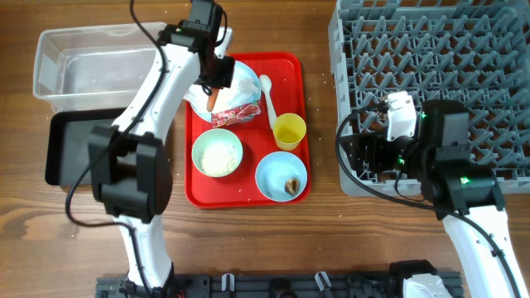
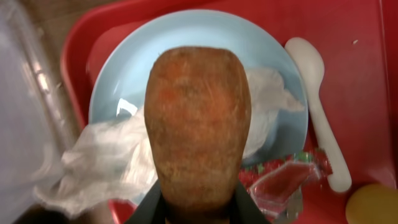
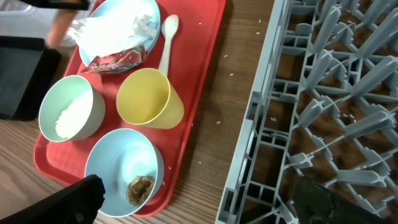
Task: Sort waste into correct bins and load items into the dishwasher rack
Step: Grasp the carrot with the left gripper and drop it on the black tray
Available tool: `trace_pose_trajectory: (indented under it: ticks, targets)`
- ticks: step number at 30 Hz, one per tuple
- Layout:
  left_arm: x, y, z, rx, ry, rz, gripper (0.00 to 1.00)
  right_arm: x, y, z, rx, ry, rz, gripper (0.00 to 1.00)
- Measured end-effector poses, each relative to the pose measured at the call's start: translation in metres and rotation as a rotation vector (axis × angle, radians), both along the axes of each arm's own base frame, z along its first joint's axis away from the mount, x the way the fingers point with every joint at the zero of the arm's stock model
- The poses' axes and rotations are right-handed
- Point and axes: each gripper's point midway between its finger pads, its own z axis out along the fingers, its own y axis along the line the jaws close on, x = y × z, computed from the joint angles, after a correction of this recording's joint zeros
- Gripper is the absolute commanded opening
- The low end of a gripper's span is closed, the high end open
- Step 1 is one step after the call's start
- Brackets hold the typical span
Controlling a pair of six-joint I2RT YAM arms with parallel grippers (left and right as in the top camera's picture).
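Note:
My left gripper [image 1: 217,81] is shut on the orange carrot [image 2: 198,124] and holds it over the pale blue plate [image 2: 249,43]. The crumpled white napkin [image 2: 99,162] and the red-and-white wrapper [image 2: 280,183] lie on the plate. The white spoon [image 1: 267,95] and the yellow cup [image 1: 289,131] are on the red tray. One bowl [image 1: 218,154] holds rice. The other bowl [image 3: 118,155] holds the brown lump [image 3: 140,188]. My right gripper [image 1: 364,145] is open and empty at the left front edge of the grey rack [image 1: 439,74].
The clear tub [image 1: 91,66] stands at the back left, with the black tray [image 1: 79,145] in front of it. The red tray [image 1: 199,194] lies between them and the rack. A few rice grains lie on the wood beside the rack.

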Motion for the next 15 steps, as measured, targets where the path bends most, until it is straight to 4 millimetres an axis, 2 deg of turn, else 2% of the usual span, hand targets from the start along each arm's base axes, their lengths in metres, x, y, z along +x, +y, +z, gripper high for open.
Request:
trace_pose_trajectory:
  ticks: [3,7,9,11,12,15]
  targets:
    - [-0.027,0.016,0.026,0.039,0.04,0.09,0.04,0.0,0.0,0.0,0.0,-0.001,0.0,1.0]
    - [-0.081,0.045,0.072,0.058,0.113,0.232,0.04,0.001,0.0,0.001,0.0,-0.007,0.0,1.0]
    - [-0.109,0.066,0.092,0.065,0.15,0.317,0.04,0.001,0.0,0.001,0.0,-0.006,0.0,1.0]
    - [-0.123,0.086,0.105,0.064,0.156,0.389,0.04,0.001,0.0,0.001,0.0,-0.007,0.0,1.0]
    - [-0.134,0.104,0.11,0.069,0.182,0.453,0.04,0.002,0.0,0.001,0.0,-0.009,0.0,1.0]
    - [-0.144,0.135,0.108,0.07,0.228,0.571,0.04,0.003,0.0,0.002,0.001,-0.015,0.0,1.0]
